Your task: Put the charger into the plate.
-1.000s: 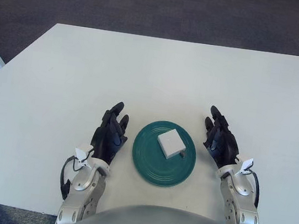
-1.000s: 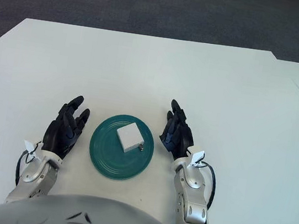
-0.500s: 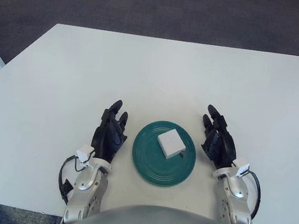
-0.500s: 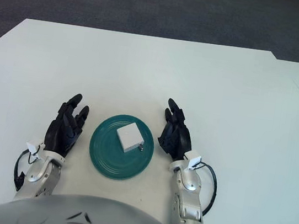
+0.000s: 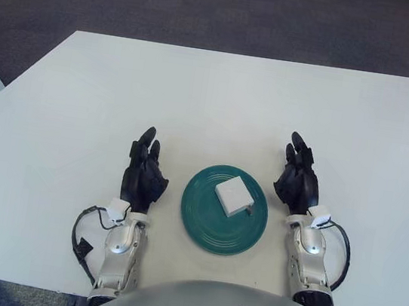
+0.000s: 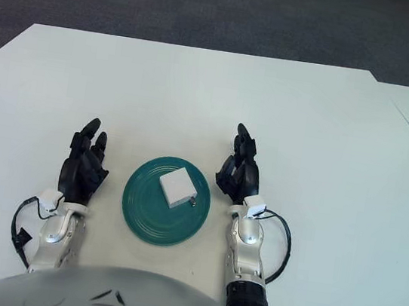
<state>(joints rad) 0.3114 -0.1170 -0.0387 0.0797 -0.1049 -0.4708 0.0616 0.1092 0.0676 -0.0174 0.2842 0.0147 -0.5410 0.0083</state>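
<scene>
Charger [image 5: 233,195] sitting inside green plate [image 5: 202,223], toward its upper right part, prongs pointing right. Plate resting on white table [image 5: 212,101] near front edge. Left hand [image 5: 141,177] held above table just left of plate, fingers extended, holding nothing. Right hand [image 5: 296,183] held above table just right of plate, fingers likewise extended, holding nothing.

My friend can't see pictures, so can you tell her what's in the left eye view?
A white charger sits inside a green plate on a white table, close to the robot. The robot's left hand is held open above the table left of the plate, and its right hand is held open on the right; neither touches the plate.
</scene>
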